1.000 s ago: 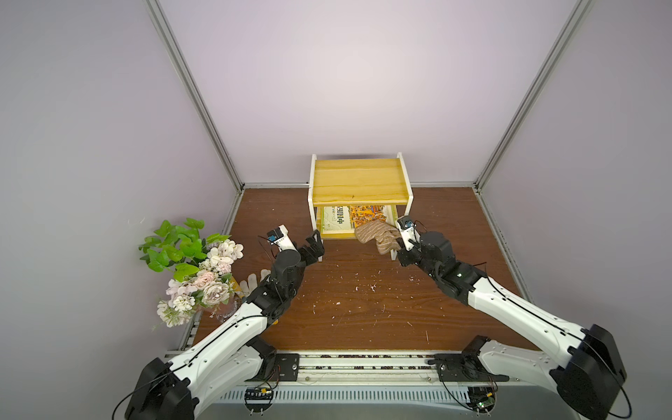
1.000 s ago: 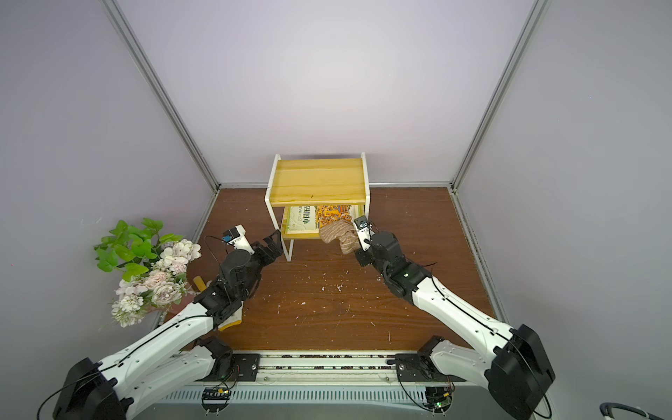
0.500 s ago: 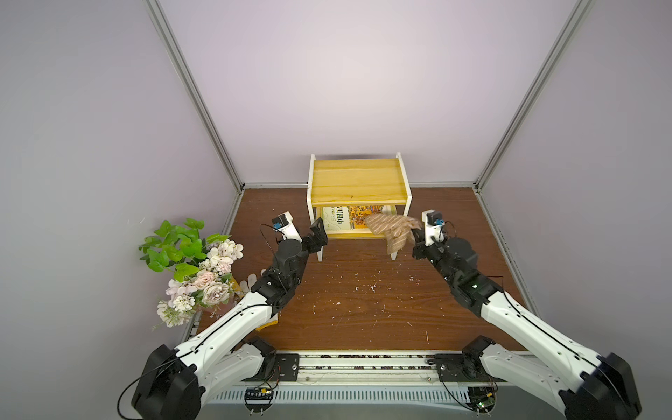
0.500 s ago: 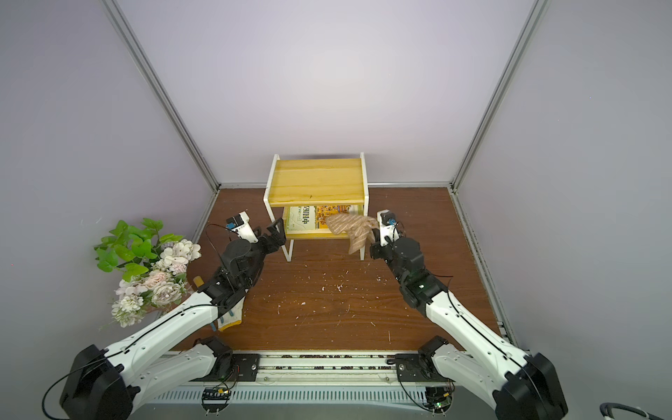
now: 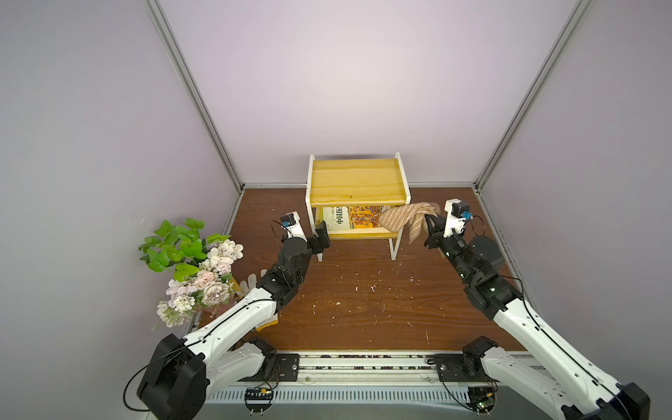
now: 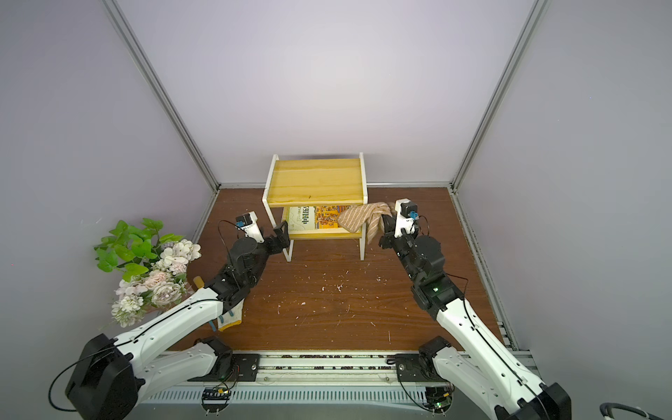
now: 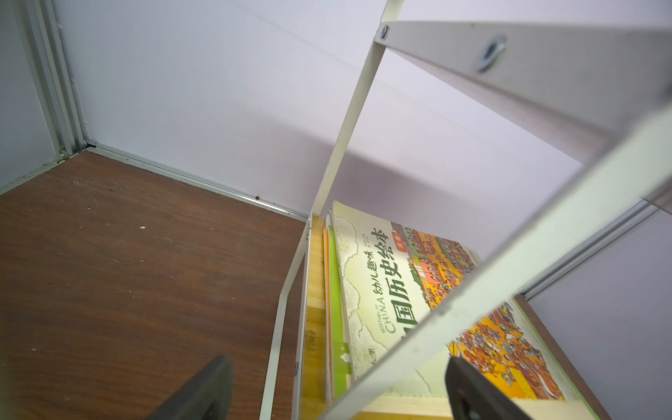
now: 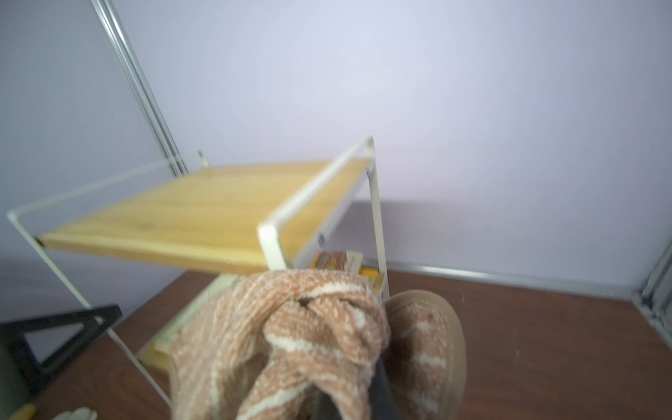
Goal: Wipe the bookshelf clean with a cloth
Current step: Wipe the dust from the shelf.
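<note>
The bookshelf (image 5: 358, 182) (image 6: 316, 182) stands at the back of the brown table, with yellow boards and a white frame. My right gripper (image 5: 431, 222) (image 6: 386, 222) (image 8: 349, 400) is beside the shelf's right front post, shut on the tan striped cloth (image 5: 402, 217) (image 6: 362, 216) (image 8: 291, 327). The cloth's loose end drapes over the right end of the lower tier. My left gripper (image 5: 322, 232) (image 6: 282, 232) (image 7: 336, 392) is open at the shelf's left front leg (image 7: 472, 287). In the left wrist view the leg crosses between its fingers (image 7: 203, 389), apart from both.
Picture books (image 5: 349, 218) (image 7: 385, 291) lie on the lower tier. Artificial flowers (image 5: 192, 269) stand at the left edge, with a white glove (image 6: 229, 320) under my left arm. White crumbs (image 5: 363, 287) are scattered on the table. Grey walls enclose three sides.
My right gripper has carried the cloth from the front of the lower tier to the right and back, beside the right post. My left gripper has barely moved at the left front leg.
</note>
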### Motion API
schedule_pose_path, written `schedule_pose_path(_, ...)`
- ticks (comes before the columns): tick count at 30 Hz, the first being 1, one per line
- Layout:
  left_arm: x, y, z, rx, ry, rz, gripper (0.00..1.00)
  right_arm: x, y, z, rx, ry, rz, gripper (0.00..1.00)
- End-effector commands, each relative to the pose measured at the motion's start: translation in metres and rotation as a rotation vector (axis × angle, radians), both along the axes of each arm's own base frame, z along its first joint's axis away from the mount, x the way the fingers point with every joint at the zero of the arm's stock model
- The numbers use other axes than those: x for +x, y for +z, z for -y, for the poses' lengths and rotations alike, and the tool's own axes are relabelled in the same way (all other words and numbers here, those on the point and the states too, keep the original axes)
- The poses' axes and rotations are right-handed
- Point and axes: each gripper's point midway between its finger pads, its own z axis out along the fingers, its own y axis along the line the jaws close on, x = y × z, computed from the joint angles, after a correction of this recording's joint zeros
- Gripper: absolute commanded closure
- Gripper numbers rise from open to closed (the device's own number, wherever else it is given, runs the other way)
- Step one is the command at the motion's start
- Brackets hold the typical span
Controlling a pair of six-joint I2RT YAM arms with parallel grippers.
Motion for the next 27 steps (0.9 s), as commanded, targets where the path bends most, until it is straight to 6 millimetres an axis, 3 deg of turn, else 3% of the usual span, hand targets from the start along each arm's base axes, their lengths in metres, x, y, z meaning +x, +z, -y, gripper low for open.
schedule_pose_path(1,0.005,0.013,-0.006,0.037,0.026,0.030,0.07,0.002,-0.053,0.008,0.107,0.056,-0.164,1.00)
schedule_pose_path(3,0.007,0.012,-0.004,0.040,0.019,0.028,0.08,0.007,-0.025,0.012,0.140,0.094,-0.076,1.00)
schedule_pose_path(6,0.008,0.008,0.000,0.039,0.002,0.023,0.13,0.015,0.026,0.002,0.110,0.200,0.082,1.00)
schedule_pose_path(8,0.009,0.007,0.002,0.042,-0.010,0.026,0.16,0.020,0.055,-0.011,0.097,0.300,0.170,1.00)
schedule_pose_path(11,0.010,0.007,0.005,0.049,-0.024,0.029,0.18,0.019,0.079,-0.039,0.100,0.516,0.236,1.00)
schedule_pose_path(14,0.009,0.007,0.009,0.045,-0.045,0.028,0.19,0.014,0.075,-0.052,0.120,0.631,0.225,1.00)
schedule_pose_path(16,0.008,0.005,0.011,0.045,-0.060,0.021,0.21,0.015,0.051,-0.053,0.118,0.635,0.169,1.00)
schedule_pose_path(20,0.007,0.001,0.011,0.048,-0.068,0.013,0.24,0.014,-0.017,-0.045,0.104,0.567,0.040,1.00)
schedule_pose_path(21,0.006,0.001,0.012,0.051,-0.072,0.010,0.25,0.015,-0.023,-0.044,0.104,0.557,0.030,1.00)
schedule_pose_path(23,0.006,0.002,0.013,0.055,-0.079,0.011,0.26,0.021,-0.012,-0.042,0.092,0.550,0.049,1.00)
schedule_pose_path(27,0.006,0.002,0.015,0.063,-0.094,0.007,0.28,0.034,0.053,-0.040,0.044,0.524,0.188,1.00)
